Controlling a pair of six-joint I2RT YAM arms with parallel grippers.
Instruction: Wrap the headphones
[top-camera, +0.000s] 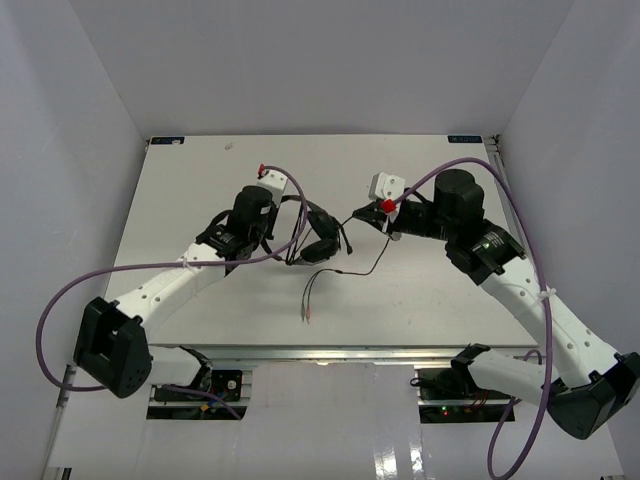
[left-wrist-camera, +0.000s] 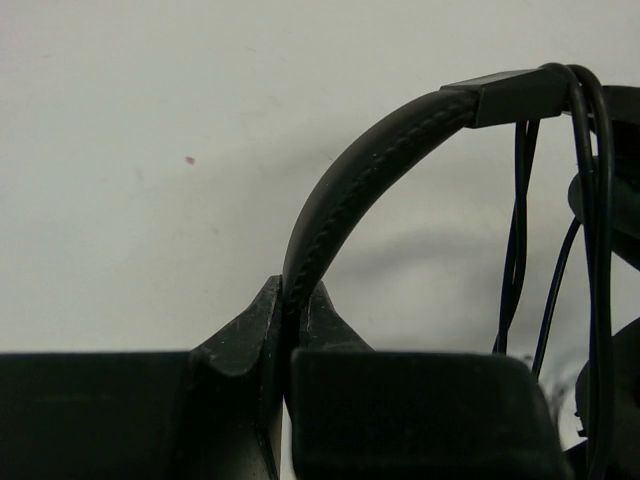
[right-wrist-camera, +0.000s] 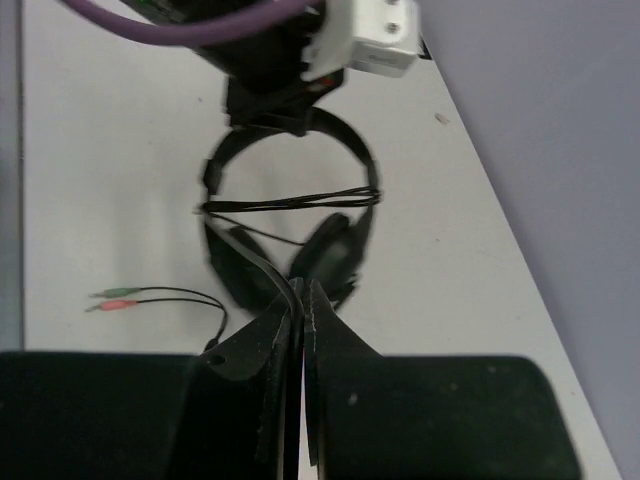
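From above, the headphones (top-camera: 318, 238) sit near the middle of the table (top-camera: 200, 160), between the two arms. The left gripper (top-camera: 280, 212) is on their left side and the right gripper (top-camera: 368, 213) is on their right. A thin black cable (top-camera: 375, 262) runs from the headphones towards the right gripper, then trails down across the table to the plugs (top-camera: 308, 312), which lie loose near the front.

Up close on the left wrist, the two fingers (left-wrist-camera: 245, 340) are squeezed shut on the headband (left-wrist-camera: 350, 190). The band curves up and away to the right. A few cable loops (left-wrist-camera: 518, 220) hang over the far end of it.

Up close on the right wrist, the fingers (right-wrist-camera: 250, 350) are pinched shut on the thin cable. The headphones are straight ahead, with the top of the band held at the far side. The wound cable goes side to side across the band, above an earcup (right-wrist-camera: 330, 250). The green and pink plugs lie off to the left.

I think the right arm does the next loop, as it holds the loose cable. It would need to carry it around the band, across the same way as the other loops.
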